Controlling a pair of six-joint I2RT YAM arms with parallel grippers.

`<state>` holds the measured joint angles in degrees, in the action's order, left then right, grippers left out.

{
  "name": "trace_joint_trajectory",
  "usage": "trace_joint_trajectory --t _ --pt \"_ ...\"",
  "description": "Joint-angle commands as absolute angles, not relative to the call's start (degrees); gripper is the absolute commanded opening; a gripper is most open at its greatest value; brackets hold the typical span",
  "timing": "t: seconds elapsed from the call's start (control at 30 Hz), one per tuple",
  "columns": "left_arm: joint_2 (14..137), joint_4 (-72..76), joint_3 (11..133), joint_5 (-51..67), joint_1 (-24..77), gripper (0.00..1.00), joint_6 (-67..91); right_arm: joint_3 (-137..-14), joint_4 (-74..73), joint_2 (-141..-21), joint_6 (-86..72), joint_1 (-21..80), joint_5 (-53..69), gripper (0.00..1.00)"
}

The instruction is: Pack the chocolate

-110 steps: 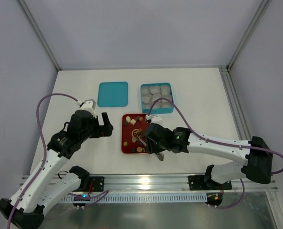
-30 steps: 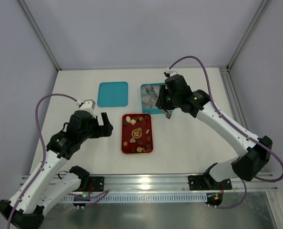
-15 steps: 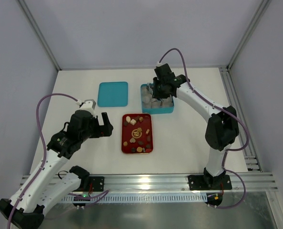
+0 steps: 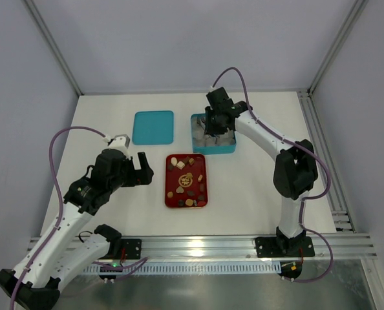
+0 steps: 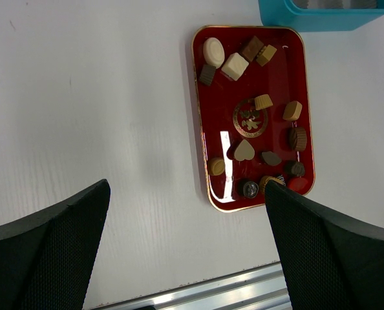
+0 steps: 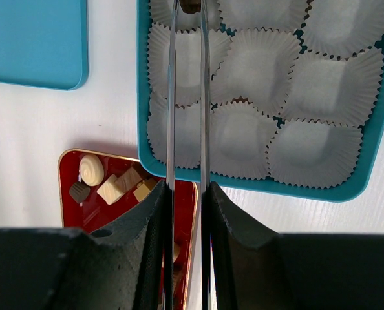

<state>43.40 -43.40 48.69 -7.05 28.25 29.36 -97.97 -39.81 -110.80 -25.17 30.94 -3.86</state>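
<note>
Several small chocolates (image 5: 244, 150), dark brown, light brown and cream, lie on the red tray (image 4: 167, 187), which also shows in the left wrist view (image 5: 196, 97). My right gripper (image 4: 213, 128) is shut on thin metal tongs (image 6: 171, 97) over the teal box (image 4: 213, 150). The tongs pinch a small dark chocolate (image 6: 191, 6) at their tips, above a paper cup (image 6: 185, 61) on the box's left side. In the right wrist view my right gripper (image 6: 187, 194) hangs over the box's near rim (image 6: 142, 97). My left gripper (image 4: 145, 169) is open and empty, above bare table left of the tray (image 5: 185, 194).
The box holds several pale pleated paper cups (image 6: 256, 64). Its flat teal lid (image 4: 153, 127) lies left of it, also in the right wrist view (image 6: 30, 39). An aluminium rail (image 4: 198, 248) runs along the table's near edge.
My right arm has swung from the red tray up to the teal box, carrying the tongs. In the last half second it shifted slightly left over the box. The left arm has not moved.
</note>
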Motion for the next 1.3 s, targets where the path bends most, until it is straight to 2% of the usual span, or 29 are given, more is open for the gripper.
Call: trace_joint_trajectory --t 0.0,0.4,0.77,0.9,1.03,1.27 --pt "43.1 -42.3 48.7 -7.8 28.4 1.0 28.8 -99.9 -37.5 -110.7 -24.7 30.9 -3.4 0.25" --pt "43.1 -42.4 48.7 -7.9 28.4 1.0 28.8 -102.2 -39.3 -111.3 -24.1 30.9 -4.0 0.41" --pt "43.1 -42.3 48.8 -7.7 28.4 1.0 28.8 -102.9 -41.9 -106.8 -23.8 30.9 -5.8 0.4" --pt "43.1 -42.3 48.7 -7.7 28.4 1.0 28.8 -98.2 -42.2 -99.7 -24.8 31.0 -4.6 0.4" --pt "42.9 -42.4 48.8 -7.6 28.4 1.0 28.8 -86.9 -41.9 -90.6 -26.1 33.2 -5.3 0.4" --pt "42.9 -42.1 48.7 -6.8 28.4 1.0 28.7 -75.2 -46.7 -77.9 -33.8 45.3 -11.9 0.4"
